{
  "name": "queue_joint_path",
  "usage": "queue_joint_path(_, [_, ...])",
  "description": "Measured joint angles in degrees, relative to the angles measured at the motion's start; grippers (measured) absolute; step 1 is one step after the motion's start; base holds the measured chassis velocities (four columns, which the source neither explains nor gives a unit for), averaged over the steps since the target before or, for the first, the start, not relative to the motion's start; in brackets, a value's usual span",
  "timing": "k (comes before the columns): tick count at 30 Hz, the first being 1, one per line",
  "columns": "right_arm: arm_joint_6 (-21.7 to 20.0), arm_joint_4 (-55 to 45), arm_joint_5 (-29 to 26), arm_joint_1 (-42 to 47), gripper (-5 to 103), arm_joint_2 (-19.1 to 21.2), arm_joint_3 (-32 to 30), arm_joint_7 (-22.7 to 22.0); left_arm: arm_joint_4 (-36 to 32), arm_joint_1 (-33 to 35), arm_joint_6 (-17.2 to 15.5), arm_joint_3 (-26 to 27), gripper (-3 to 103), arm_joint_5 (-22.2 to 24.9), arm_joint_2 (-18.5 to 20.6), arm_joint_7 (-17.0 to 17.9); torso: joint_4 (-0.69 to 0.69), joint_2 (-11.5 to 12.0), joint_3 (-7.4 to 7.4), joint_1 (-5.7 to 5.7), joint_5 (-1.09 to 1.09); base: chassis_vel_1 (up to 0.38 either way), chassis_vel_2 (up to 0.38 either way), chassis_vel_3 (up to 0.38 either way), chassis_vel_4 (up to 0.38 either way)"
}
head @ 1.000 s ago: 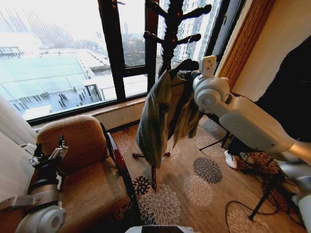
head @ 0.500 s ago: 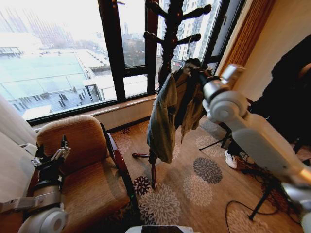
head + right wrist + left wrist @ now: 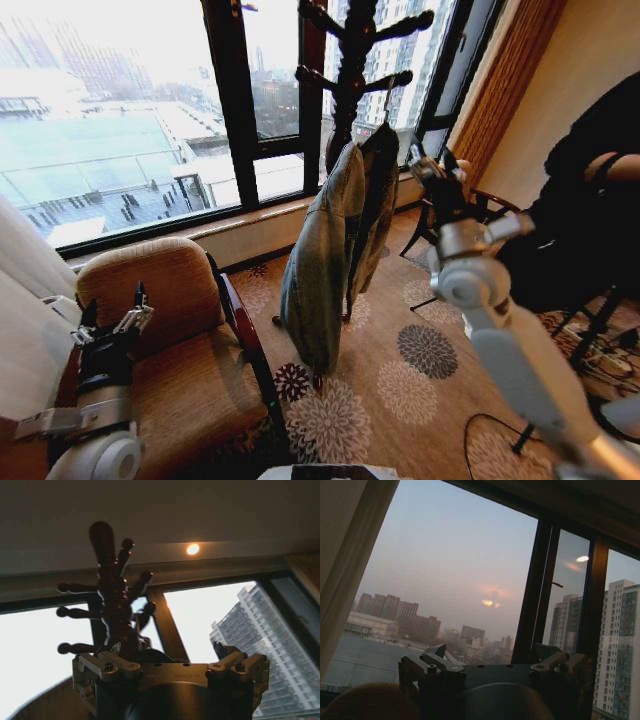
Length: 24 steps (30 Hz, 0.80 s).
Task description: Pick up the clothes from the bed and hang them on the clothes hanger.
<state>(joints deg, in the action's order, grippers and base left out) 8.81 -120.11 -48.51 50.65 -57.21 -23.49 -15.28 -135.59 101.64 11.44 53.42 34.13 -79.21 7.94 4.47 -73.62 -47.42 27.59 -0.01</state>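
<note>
The clothes, a light-blue denim jacket (image 3: 328, 245), hang folded along the dark wooden coat stand (image 3: 352, 70) in front of the window. The clothes hanger is almost wholly hidden inside the jacket; its thin hook (image 3: 388, 100) hangs from a peg. My right gripper (image 3: 432, 168) is open and holds nothing, a short way right of the jacket and apart from it. In the right wrist view the right gripper (image 3: 167, 666) points up at the coat stand (image 3: 112, 605). My left gripper (image 3: 110, 318) stands open over the armchair, also shown as left gripper (image 3: 495, 669). The bed is out of view.
A brown armchair (image 3: 175, 350) fills the lower left, right under my left arm. A small wooden chair (image 3: 490, 205) and tripod legs stand right of the coat stand. A cable (image 3: 490, 430) lies on the flowered carpet. The window wall closes the far side.
My right gripper has let go of the jacket and drawn back to the right and lower. The jacket now hangs straight and free on the stand. The left arm has barely moved.
</note>
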Motion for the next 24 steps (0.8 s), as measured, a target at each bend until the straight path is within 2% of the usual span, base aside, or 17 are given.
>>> queue_joint_path(1, [0.11,0.02,1.32,1.40,100,-1.27,-0.57,0.40,0.02,0.05,-0.02,0.02,100,-0.10,0.02,0.03,0.00,0.00,0.00,0.00,0.00,0.000,0.000,0.000,0.000])
queue_joint_path(2, [0.21,-0.06,5.14,5.19,100,-5.43,-2.13,1.15,0.01,0.27,-0.04,0.03,100,-0.34,-0.01,0.21,-0.01,0.00,0.00,0.00,0.01,0.000,0.000,0.000,0.000])
queue_joint_path(6, [0.15,-0.52,9.19,8.61,100,-10.12,-4.20,1.41,-0.15,0.52,-0.07,-0.06,100,-0.42,0.00,0.24,0.00,0.00,0.00,0.00,0.01,0.000,0.000,0.000,0.000])
queue_joint_path(8, [-1.98,-2.94,12.68,13.55,100,-14.94,-7.01,0.11,-0.47,0.64,-0.03,-0.27,100,-0.41,0.20,-0.15,-0.01,0.00,0.00,0.00,0.01,0.000,0.000,0.000,0.000])
queue_joint_path(12, [-4.53,-6.98,15.27,19.46,100,-17.39,-10.12,-0.52,-1.04,0.85,0.19,-0.35,100,-0.42,0.31,-0.98,0.01,0.00,0.00,0.00,0.01,0.000,0.000,0.000,0.000])
queue_joint_path(14, [-4.81,-8.67,14.80,20.95,100,-17.76,-10.93,-0.52,-1.26,0.95,0.21,-0.45,100,-0.59,0.31,-1.11,0.02,0.00,0.00,0.00,0.01,0.000,0.000,0.000,0.000])
queue_joint_path(16, [-4.88,-11.38,11.93,22.78,100,-18.22,-11.95,-0.71,-1.47,1.08,0.22,-0.66,100,-1.04,0.21,-1.18,0.01,-0.01,0.00,0.00,0.00,0.000,0.000,0.000,0.000])
queue_joint_path(20, [-3.82,-14.03,9.61,25.96,100,-19.69,-13.66,-0.52,-2.06,1.52,0.46,-1.30,100,-1.62,-0.24,-1.75,-0.01,0.00,0.01,-0.01,0.00,0.000,0.000,0.000,0.000])
queue_joint_path(24, [-2.18,-15.08,12.30,30.37,100,-21.33,-14.81,0.24,-2.59,2.19,1.13,-2.03,100,-1.80,-0.12,-3.13,0.02,-0.01,0.00,0.00,0.01,0.000,0.000,0.000,0.000])
